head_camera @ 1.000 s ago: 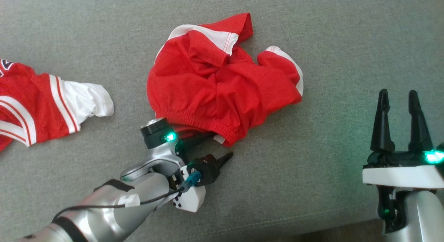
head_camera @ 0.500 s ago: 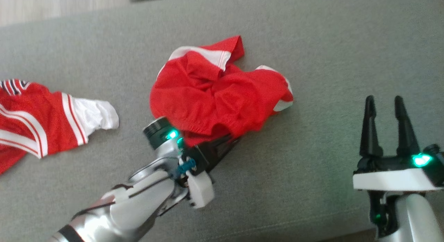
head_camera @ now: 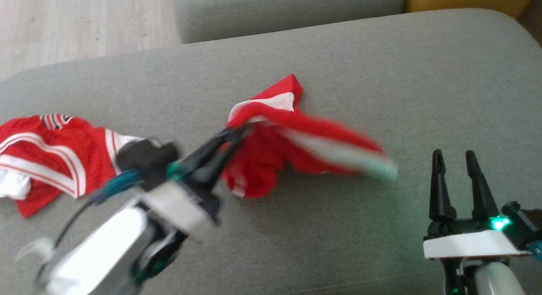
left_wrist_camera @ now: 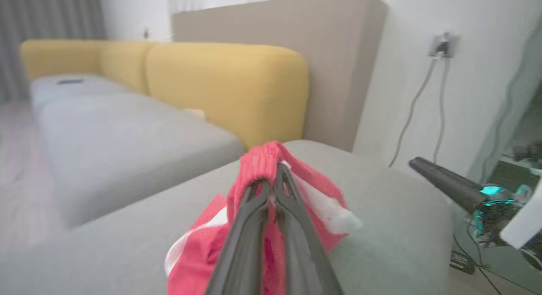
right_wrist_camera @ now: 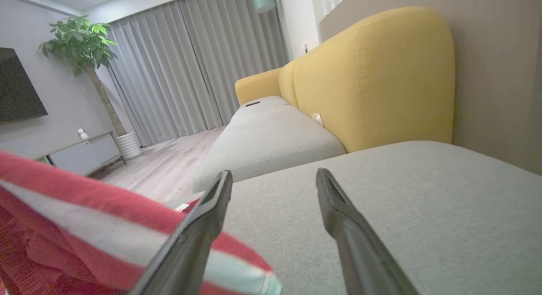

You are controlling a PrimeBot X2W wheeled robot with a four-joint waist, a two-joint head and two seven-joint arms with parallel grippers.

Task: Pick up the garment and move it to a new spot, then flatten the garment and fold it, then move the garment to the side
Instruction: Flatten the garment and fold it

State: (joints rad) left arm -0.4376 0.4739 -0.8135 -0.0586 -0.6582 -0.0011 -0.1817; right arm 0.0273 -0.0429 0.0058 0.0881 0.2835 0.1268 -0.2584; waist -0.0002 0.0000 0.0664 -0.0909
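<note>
From the head view, the left gripper (head_camera: 239,133) is pinched tight on the red garment (head_camera: 271,168), a soft knit with white bands. The garment hangs bunched from the fingertips, its blurred tail trailing toward the right gripper (head_camera: 453,153). That one's slim dark fingers stand parted, holding nothing. Behind the left wrist a striped red jersey (head_camera: 46,155) lies on the grey woven cushion (head_camera: 381,75).

In the left wrist view, a ribbed, gathered edge bulges just past the closed tips.

In the right wrist view, a red-and-white fold sits beside one finger, and a rounded yellow backrest (right_wrist_camera: 372,75) stands beyond.
</note>
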